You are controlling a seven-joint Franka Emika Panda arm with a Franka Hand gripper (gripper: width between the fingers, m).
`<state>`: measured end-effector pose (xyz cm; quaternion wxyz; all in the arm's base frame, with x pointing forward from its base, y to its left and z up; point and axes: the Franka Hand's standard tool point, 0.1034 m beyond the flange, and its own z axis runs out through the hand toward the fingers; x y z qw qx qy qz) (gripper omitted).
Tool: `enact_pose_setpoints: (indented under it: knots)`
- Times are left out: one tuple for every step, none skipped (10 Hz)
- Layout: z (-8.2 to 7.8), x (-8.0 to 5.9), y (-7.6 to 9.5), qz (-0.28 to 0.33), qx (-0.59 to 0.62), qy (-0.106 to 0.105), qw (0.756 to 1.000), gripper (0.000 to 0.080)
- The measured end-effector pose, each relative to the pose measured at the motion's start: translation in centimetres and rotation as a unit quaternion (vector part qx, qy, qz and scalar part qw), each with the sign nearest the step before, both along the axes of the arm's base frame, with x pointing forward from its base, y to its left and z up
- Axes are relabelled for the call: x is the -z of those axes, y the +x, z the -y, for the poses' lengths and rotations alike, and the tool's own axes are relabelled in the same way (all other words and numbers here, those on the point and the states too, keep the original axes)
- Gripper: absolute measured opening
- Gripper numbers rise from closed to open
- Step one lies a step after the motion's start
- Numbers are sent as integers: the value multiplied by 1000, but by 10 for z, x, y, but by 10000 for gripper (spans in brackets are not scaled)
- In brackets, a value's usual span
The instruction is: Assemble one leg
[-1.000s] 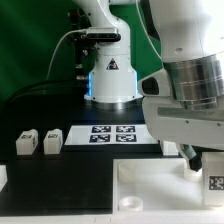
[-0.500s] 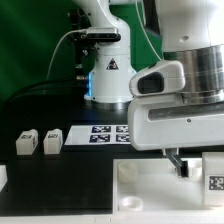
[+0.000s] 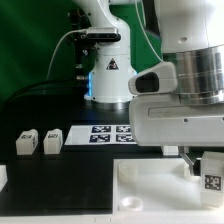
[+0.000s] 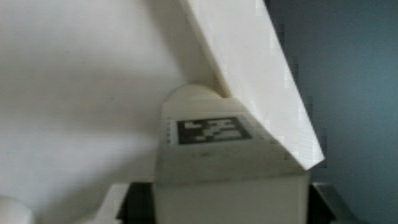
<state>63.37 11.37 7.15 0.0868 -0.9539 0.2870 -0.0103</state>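
Arm shifted rightward in exterior view; pincer [image 3: 196, 165] apparently clamped on leg [image 3: 212, 172].

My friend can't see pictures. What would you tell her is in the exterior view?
A big white robot arm fills the exterior view's right, reaching down to a small white leg with a square tag, over a large white square piece. Two more small tagged blocks sit on the black table beside the marker board.

Black table [image 3: 60, 115]: marker board [image 3: 110, 133], two legs [image 3: 25, 142] [image 3: 52, 141], white square piece [image 3: 150, 195].
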Motion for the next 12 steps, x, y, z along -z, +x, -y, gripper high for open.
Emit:
enact_pose_setpoints:
  knots:
    - [0, 0, 0, -12, 64, 8, 998, 300]
    - [1, -1, 0, -33, 154, 21, 987, 300]
    - [3, -1, 0, -54, 266, 43, 962, 300]
    - [4, 0, 0, -78, 371, 73, 922, 300]
    - [3, 0, 0, -95, 435, 89, 891, 300]
    - [3, 0, 0, -100, 452, 91, 881, 300]
    - [2, 1, -1, -106, 476, 92, 868, 300]
    - [2, 1, -1, -103, 460, 91, 877, 299]
    - [1, 1, -2, -99, 440, 90, 888, 415]
    - [-2, 2, -4, -91, 406, 80, 906, 415]
    - [-7, 2, -6, -74, 323, 62, 942, 549]
    - [-12, -1, -7, -55, 225, 40, 972, 629]
